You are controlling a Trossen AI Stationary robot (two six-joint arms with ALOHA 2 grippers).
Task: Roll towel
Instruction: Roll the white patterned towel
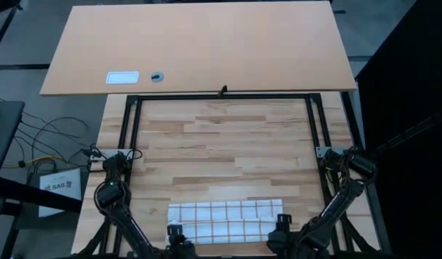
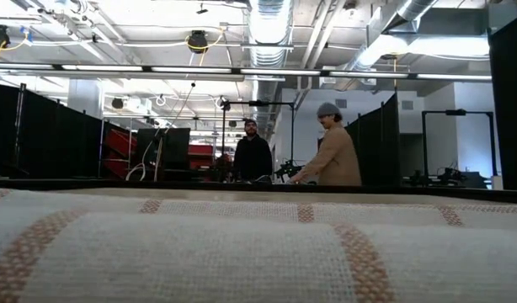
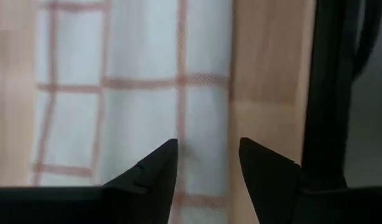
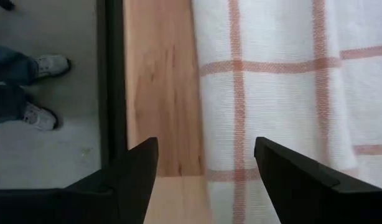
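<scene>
A checked towel (image 1: 225, 219) lies flat. Left gripper (image 3: 208, 163) and right gripper (image 4: 206, 163), fingers apart, hover over its corners; both should pinch evenly.

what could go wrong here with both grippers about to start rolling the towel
The towel lies flat near the table's front edge, so a pull could drag it off. The left gripper and right gripper hang open over opposite ends; uneven pinches would likely skew the roll.
</scene>
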